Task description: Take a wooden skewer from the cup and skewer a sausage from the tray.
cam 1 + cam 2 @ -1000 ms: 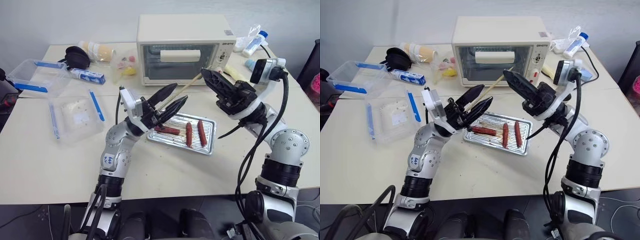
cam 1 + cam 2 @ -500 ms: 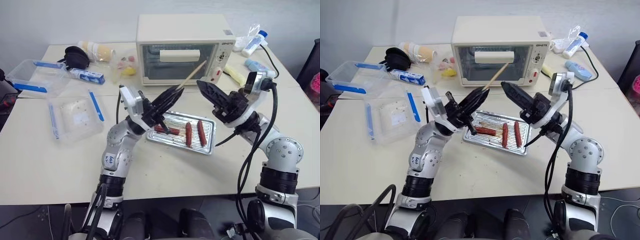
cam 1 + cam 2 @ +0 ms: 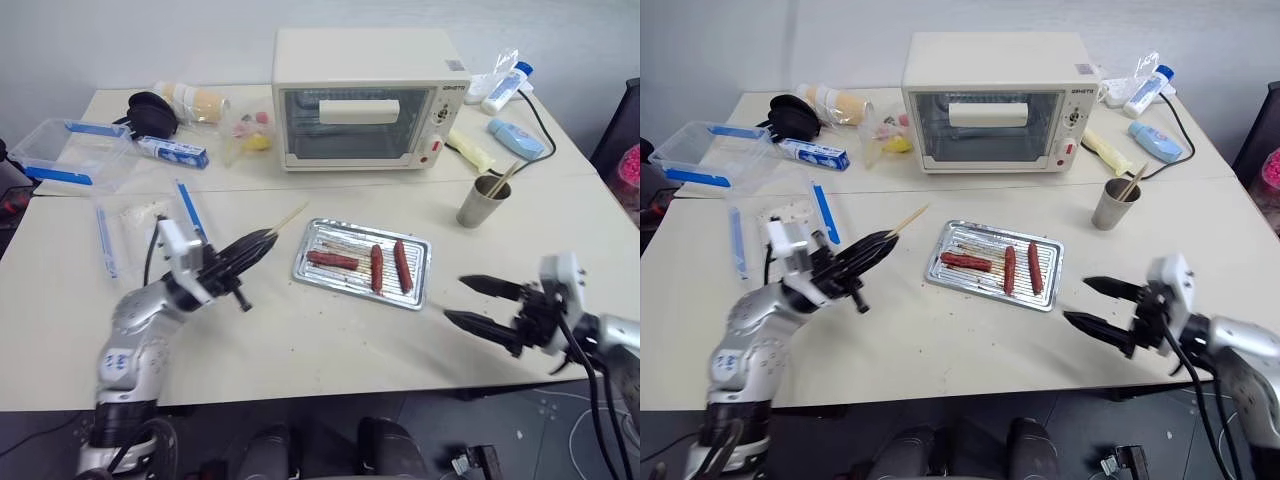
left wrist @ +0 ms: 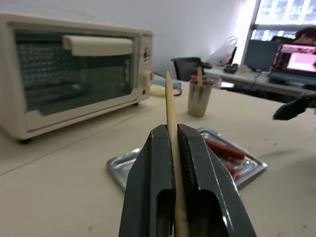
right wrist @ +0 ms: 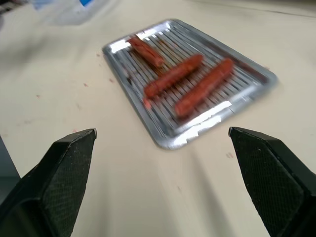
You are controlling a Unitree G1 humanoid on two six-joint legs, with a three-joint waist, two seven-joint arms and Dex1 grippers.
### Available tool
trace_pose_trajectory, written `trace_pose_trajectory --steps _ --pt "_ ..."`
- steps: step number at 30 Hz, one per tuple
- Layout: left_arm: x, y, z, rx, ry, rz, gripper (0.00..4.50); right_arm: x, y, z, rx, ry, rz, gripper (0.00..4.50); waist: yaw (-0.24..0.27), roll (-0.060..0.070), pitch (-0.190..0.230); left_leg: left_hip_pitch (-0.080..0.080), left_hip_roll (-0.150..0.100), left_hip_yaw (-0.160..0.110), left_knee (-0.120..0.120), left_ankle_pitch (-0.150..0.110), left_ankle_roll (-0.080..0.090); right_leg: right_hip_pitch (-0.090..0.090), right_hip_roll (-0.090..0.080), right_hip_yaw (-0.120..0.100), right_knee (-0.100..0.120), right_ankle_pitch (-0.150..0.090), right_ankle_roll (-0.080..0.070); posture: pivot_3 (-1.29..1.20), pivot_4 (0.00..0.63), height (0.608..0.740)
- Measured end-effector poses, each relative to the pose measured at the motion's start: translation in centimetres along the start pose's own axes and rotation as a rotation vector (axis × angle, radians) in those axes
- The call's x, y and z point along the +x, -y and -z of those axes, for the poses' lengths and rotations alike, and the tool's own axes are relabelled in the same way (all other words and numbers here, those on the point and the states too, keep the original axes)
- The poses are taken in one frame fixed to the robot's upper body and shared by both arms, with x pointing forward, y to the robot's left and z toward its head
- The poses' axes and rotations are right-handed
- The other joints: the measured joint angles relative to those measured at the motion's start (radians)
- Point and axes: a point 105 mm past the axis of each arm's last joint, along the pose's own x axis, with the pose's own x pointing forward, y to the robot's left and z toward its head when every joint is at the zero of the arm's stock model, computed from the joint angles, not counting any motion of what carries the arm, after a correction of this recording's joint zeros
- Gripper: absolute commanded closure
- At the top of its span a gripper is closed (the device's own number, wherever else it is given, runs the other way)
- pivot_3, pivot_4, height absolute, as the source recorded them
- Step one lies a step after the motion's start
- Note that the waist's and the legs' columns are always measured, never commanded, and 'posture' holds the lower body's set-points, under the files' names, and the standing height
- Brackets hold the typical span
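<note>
Left eye view: the left gripper (image 3: pixel 240 252), left of the tray (image 3: pixel 330 285), pinches a wooden skewer (image 3: pixel 291 217). Three sausages (image 3: pixel 376 267) lie in the tray.

Right wrist view: the right gripper (image 5: pixel 163 148) is spread wide near the tray.

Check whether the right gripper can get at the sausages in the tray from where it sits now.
Probably yes: the right gripper is open, facing the tray, with only bare table between them and the three sausages lying uncovered.

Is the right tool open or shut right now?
Open. The right tool has its two black fingers spread wide apart with nothing between them, beside the tray.
</note>
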Motion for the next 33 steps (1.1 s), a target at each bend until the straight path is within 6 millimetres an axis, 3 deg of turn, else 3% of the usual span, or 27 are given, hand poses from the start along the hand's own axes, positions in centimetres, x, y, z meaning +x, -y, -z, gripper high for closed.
trace_pose_trajectory --steps 4,8,11,14,18,23,30,33 --pt "-3.4 -0.4 1.4 -0.026 -0.079 -0.083 4.5 -2.2 -0.1 2.3 -0.056 -0.069 0.062 0.02 0.001 0.0 0.0 0.001 0.001 0.0 -0.002 -0.003 -0.002 0.0 -0.004 0.005 -0.001 0.0 0.0 0.0 0.15 0.74" --pt "-4.2 -0.3 1.6 -0.033 -0.097 -0.118 4.5 -1.3 0.7 0.7 -0.103 -0.009 0.123 0.02 -0.003 0.0 0.0 0.001 0.001 0.001 -0.002 -0.003 -0.002 -0.001 -0.006 0.007 0.0 0.0 -0.001 0.0 0.15 0.74" --pt "-4.3 0.1 1.4 -0.03 -0.093 -0.127 4.5 0.8 1.5 -1.8 -0.145 0.003 0.167 0.02 -0.004 0.0 0.0 0.002 0.002 0.001 -0.002 -0.004 -0.004 -0.002 -0.006 0.01 0.0 -0.001 -0.003 0.0 0.15 0.74" --pt "-4.6 0.3 1.6 -0.038 -0.096 -0.14 4.5 4.6 1.6 -4.3 -0.147 -0.031 0.134 0.02 -0.004 0.0 0.0 0.001 0.003 0.0 -0.002 -0.004 -0.005 -0.004 -0.005 0.009 0.001 -0.002 -0.005 0.0 0.15 0.74" --pt "-4.4 0.4 1.5 -0.037 -0.089 -0.146 4.5 8.9 1.7 -5.4 -0.097 -0.124 0.131 0.02 -0.003 0.0 0.0 -0.001 0.003 -0.001 -0.002 -0.004 -0.005 -0.005 -0.006 0.008 0.001 -0.002 -0.006 0.0 0.15 0.74" --pt "-3.8 0.5 1.4 -0.04 -0.071 -0.152 4.5 12.5 2.6 -4.3 -0.101 -0.221 0.18 0.02 -0.003 -0.001 -0.001 -0.004 0.001 0.0 -0.001 -0.003 -0.003 -0.005 -0.005 0.005 0.002 -0.002 -0.005 0.0 0.15 0.74" --pt "-3.5 0.9 1.1 -0.036 -0.055 -0.164 4.5 14.2 3.1 -2.7 -0.129 -0.289 0.204 0.02 -0.005 -0.001 -0.001 -0.004 0.001 0.001 -0.001 -0.003 -0.002 -0.005 -0.002 -0.002 0.003 -0.001 -0.004 0.0 0.15 0.74" --pt "-3.6 0.8 1.1 -0.031 -0.053 -0.177 4.5 14.5 3.4 -2.3 -0.117 -0.292 0.208 0.63 -0.006 -0.001 -0.001 -0.004 0.001 0.001 0.0 -0.002 -0.002 -0.005 -0.001 -0.002 0.004 -0.001 -0.003 0.0 0.15 0.74"
